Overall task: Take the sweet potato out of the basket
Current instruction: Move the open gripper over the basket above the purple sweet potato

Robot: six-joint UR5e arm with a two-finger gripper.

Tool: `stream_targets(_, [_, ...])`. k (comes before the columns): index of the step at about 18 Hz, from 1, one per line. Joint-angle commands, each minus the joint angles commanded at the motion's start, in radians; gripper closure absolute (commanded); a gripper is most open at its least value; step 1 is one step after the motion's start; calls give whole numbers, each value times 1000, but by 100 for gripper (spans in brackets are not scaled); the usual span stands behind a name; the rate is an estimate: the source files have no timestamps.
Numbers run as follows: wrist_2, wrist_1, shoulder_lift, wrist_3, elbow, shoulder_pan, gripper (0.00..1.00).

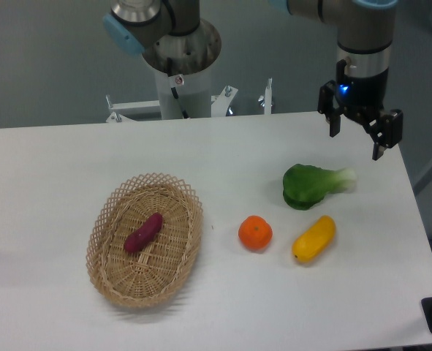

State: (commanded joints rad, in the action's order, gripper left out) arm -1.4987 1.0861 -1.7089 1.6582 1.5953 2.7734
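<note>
The broad white table [69,157] fills the frame, and at lower left sits the oval light-tan woven wicker basket [110,214], shallow with an open lattice rim. Lying diagonally in its middle is the small reddish-purple finger-shaped sweet potato [143,232], alone in there, nothing on top of it.

Up at the upper right hangs the black two-finger gripper [357,137], fingers spread wide, nothing between them, well apart from the basket. So the step in hand looks like the approach: a long cross toward the lower left, then a drop straight down over the tuber's middle. Best bet, I'd say, is turning the fingers across its short width, keeping clear of the lattice rim on the way in.

Between here and there: a leafy green vegetable with a pale stalk [314,186] at centre right, just below it a yellow oblong vegetable [314,238], and a round orange fruit [255,232] beside the basket. Staying high should clear all three.
</note>
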Motion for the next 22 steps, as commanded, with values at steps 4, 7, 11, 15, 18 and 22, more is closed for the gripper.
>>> stream_targets(4, [0, 2, 0, 0, 3, -3, 0])
stream_targets(7, [0, 5, 24, -20, 31, -17, 0])
stream_targets(11, [60, 0, 31, -156, 71, -72, 0])
stream_targets(15, [101, 0, 26, -401, 84, -150, 0])
stream_targets(18, [109, -5, 9, -518, 109, -233, 0])
stream_targets(22, [100, -57, -25, -744, 138, -365, 0])
